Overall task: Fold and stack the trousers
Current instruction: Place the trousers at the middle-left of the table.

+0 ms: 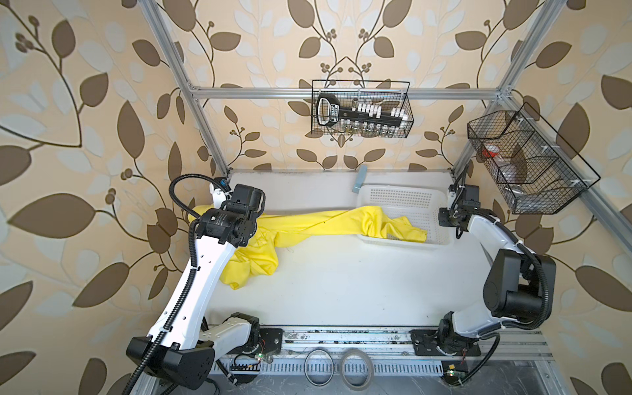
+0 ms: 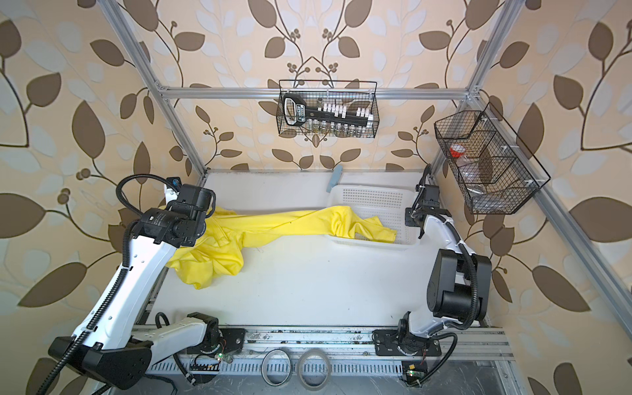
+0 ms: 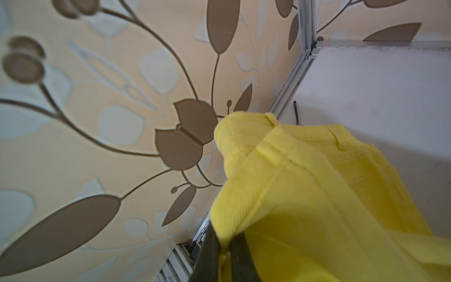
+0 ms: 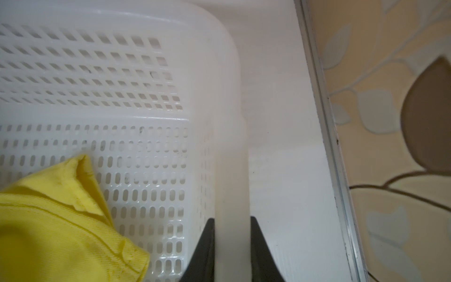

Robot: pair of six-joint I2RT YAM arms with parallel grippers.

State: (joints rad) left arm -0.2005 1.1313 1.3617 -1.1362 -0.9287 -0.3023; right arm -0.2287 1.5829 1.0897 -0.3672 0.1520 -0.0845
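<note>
The bright yellow trousers (image 1: 307,224) (image 2: 273,224) stretch across the back of the white table in both top views. One leg end lies inside the white perforated basket (image 1: 434,219) (image 2: 403,205), and the waist end is bunched at the left under my left arm. In the left wrist view my left gripper (image 3: 225,246) is shut on the waistband of the trousers (image 3: 305,195), lifted near the table's left edge. In the right wrist view my right gripper (image 4: 231,227) is shut on the basket's rim (image 4: 230,146), and a leg end of the trousers (image 4: 53,224) lies in the basket.
Two black wire baskets hang on the frame: one on the back rail (image 1: 360,109) and one on the right rail (image 1: 526,160). A light blue object (image 1: 360,178) leans behind the white basket. Two tape rings (image 1: 338,371) lie on the front rail. The white table (image 1: 359,284) stretches in front.
</note>
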